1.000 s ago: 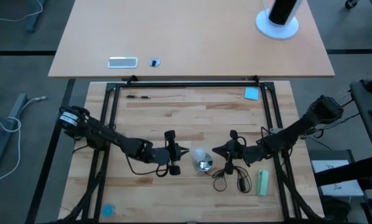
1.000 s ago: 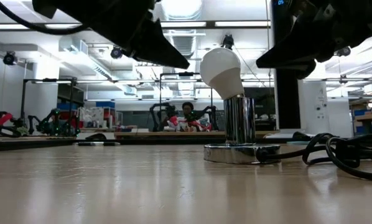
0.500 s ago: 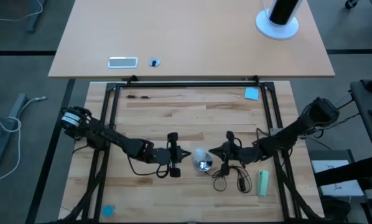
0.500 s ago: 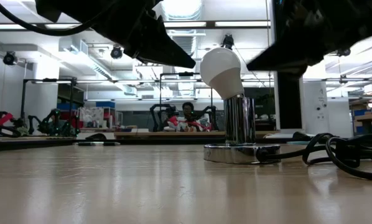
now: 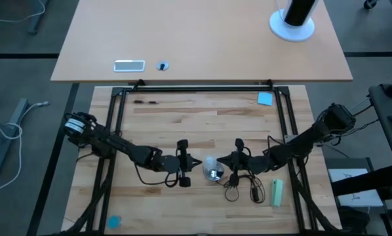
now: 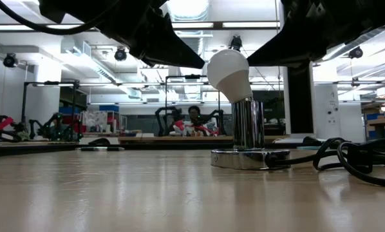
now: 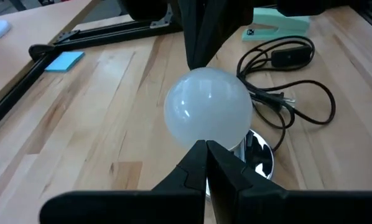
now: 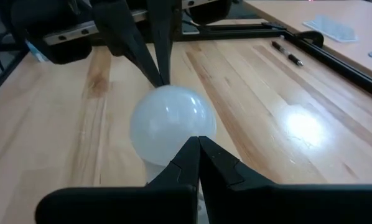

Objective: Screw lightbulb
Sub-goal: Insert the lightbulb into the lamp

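High view: the left gripper [image 5: 195, 162] and the right gripper [image 5: 223, 158] lie low over the wooden table [image 5: 183, 118], pointing at each other from opposite sides of the single lightbulb [image 5: 211, 162]. Both arms reach inward from the table's outer edges, forearms nearly level. In each wrist view the arm's own fingers meet in a closed point with no gap, holding nothing; the left tip sits just beside the bulb's frosted dome [image 7: 208, 116], the right tip likewise [image 8: 172, 126], and whether either touches the glass cannot be told. The lightbulb [image 6: 230, 73] stands upright in one silver socket [image 6: 250, 156], tilted slightly, its screw base hidden inside the socket's chrome collar. One black cord [image 7: 292, 93] coils beside the socket. One pale green block [image 5: 277, 193] lies near the right arm, and one blue note [image 5: 265, 98] lies at the table's far side. Low view cuts off both grippers at the upper edge, showing only dark silhouettes. A person is faintly visible in the room beyond.
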`<state>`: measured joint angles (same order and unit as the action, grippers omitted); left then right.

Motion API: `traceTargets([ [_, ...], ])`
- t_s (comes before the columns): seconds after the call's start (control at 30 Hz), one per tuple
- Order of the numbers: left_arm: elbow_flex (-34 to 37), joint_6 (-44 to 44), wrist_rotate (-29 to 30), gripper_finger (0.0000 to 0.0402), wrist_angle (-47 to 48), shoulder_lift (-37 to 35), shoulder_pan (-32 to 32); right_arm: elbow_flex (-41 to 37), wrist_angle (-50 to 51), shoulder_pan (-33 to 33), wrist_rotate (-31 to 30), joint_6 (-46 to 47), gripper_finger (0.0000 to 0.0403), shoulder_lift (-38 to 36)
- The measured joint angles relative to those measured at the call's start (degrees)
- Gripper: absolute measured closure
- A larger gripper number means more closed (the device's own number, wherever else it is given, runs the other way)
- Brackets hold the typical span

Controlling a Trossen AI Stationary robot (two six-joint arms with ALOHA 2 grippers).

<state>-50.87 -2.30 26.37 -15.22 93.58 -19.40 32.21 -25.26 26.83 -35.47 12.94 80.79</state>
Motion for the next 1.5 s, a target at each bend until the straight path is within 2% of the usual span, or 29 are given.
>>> traceTargets([
  [0.43, 1.3, -0.4, -0.1, 0.0401, -2.7, 0.2, 0.9, 0.0, 0.4, 0.0, 0.0, 0.1, 0.0403, 0.0],
  [0.6, 5.7, -4.1, 3.6, 0.0401, -2.2, 0.2, 0.0, 0.0, 1.3, 0.0, -0.1, 0.2, 0.0403, 0.0],
  [0.7, 10.4, -5.6, 5.4, 0.0401, -11.0, -1.9, -0.5, 0.0, 1.5, 0.0, -0.1, 0.6, 0.0403, 0.0],
  [0.83, 16.5, -4.2, 0.6, 0.0401, -28.7, -0.9, 0.0, 0.0, 1.5, 0.0, -0.2, 0.4, 0.0403, 0.0],
  [0.9, 17.6, -3.6, 0.7, 0.0401, -31.7, -1.0, 0.0, 0.0, 1.5, 0.0, -0.6, 0.2, 0.0403, 0.0],
  [1.0, 17.2, -3.8, 0.2, 0.0401, -30.3, -1.0, 0.0, 0.0, 1.5, 0.0, -0.6, 0.5, 0.0403, 0.0],
  [1.37, 7.4, -2.2, -2.0, 0.0401, -21.3, 3.8, 0.6, -0.1, 1.1, 0.0, -0.7, 0.0, 0.0403, 0.0],
  [1.5, 6.1, -1.3, -2.0, 0.0401, -19.3, 4.5, 0.8, -0.1, 1.2, 0.0, -0.9, 0.0, 0.0403, -0.1],
])
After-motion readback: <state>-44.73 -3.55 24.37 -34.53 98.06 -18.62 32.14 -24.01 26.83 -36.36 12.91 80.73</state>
